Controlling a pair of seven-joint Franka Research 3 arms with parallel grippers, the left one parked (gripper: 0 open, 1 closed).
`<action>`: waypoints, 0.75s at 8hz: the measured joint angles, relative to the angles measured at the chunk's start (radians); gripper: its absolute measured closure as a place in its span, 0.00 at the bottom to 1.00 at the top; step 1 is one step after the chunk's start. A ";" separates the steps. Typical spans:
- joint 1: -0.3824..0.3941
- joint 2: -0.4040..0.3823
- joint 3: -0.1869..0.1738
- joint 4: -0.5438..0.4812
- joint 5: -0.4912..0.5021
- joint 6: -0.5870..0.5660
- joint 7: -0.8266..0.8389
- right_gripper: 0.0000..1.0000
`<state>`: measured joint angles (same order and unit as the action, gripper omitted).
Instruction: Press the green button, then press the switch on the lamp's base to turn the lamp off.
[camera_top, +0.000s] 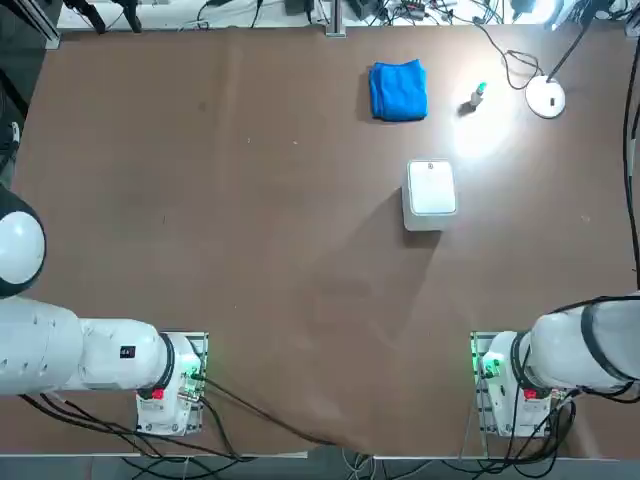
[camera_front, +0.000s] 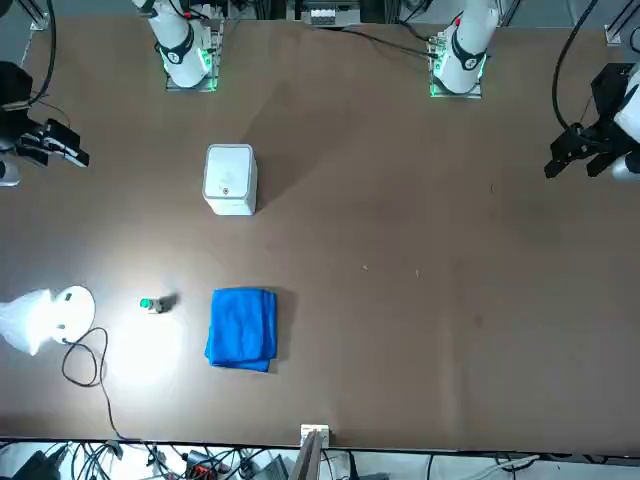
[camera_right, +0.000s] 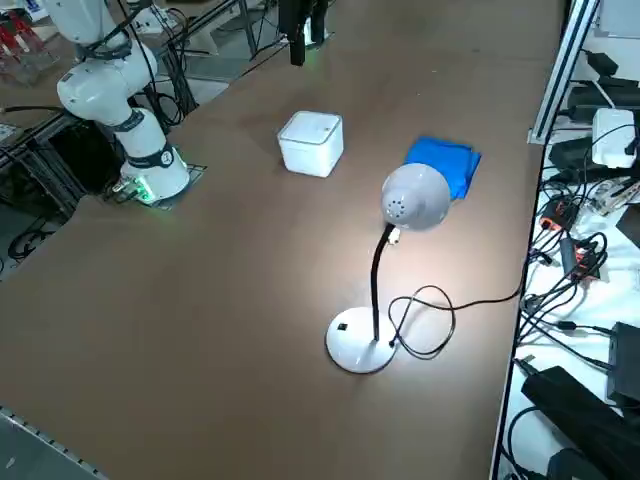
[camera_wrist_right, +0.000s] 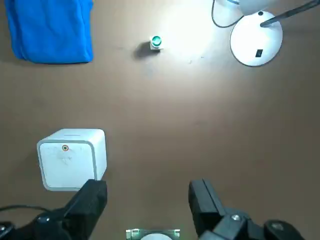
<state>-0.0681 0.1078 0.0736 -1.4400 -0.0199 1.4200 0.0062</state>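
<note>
The green button (camera_top: 480, 92) (camera_wrist_right: 156, 42) is a tiny stub with a green cap, standing between the blue cloth and the lamp (camera_right: 415, 197). The lamp is lit and throws a bright patch on the table. The lamp's base (camera_top: 546, 97) (camera_wrist_right: 256, 44) is a white disc, and the switch (camera_wrist_right: 258, 52) (camera_right: 342, 325) is a small dark mark on it. My right gripper (camera_wrist_right: 147, 197) (camera_front: 68, 150) hangs open and empty high above the table, on the robot's side of the white box. It is well short of the button and the lamp.
A folded blue cloth (camera_top: 398, 90) lies at the far side, left of the button. A white rounded box (camera_top: 431, 192) stands nearer the robot. The lamp's black cord (camera_right: 430, 320) loops beside the base and runs off the far right edge.
</note>
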 joint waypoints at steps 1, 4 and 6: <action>-0.002 0.009 0.000 0.000 -0.001 -0.004 0.001 0.05; -0.004 0.017 0.000 0.000 -0.009 -0.070 0.001 0.54; -0.012 0.018 0.000 -0.003 -0.009 -0.063 0.002 0.91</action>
<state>-0.0803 0.1262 0.0734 -1.4435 -0.0291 1.3567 0.0077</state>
